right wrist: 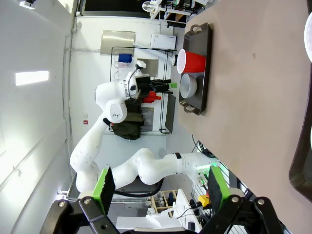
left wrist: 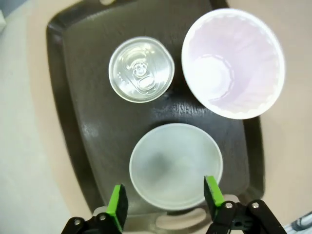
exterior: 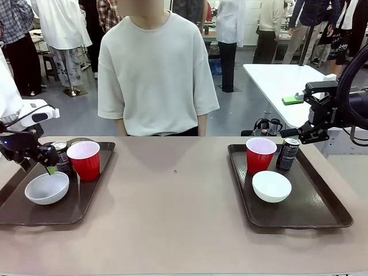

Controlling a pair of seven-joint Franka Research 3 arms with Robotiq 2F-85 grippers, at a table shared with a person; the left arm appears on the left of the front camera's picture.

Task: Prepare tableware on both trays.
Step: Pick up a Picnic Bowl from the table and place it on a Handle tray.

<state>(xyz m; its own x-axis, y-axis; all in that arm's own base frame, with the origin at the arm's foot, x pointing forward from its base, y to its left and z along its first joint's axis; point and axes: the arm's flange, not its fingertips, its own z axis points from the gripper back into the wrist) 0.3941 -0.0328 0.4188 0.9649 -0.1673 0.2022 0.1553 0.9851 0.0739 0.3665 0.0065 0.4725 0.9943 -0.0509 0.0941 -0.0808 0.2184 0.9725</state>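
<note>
Cans (exterior: pixel 288 154) — print too blurred

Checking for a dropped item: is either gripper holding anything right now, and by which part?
Nothing is held. The left gripper stands open above the white bowl; the right gripper is open in the air.

On the left tray (exterior: pixel 23 215), a dark brown glossy rectangle with a raised rim, three pieces stand upright. The left white bowl (exterior: pixel 47 188) sits nearest the robot's side, empty. Behind it stand the left can (exterior: pixel 61 157), dark with a silver top, and the left red cup (exterior: pixel 84 160), white inside and just beside the can. The right tray (exterior: pixel 322 215) carries the same set: the right white bowl (exterior: pixel 271 186) in front, the right red cup (exterior: pixel 260 154) behind it, and the right can (exterior: pixel 287 153) just beside that cup.
</note>
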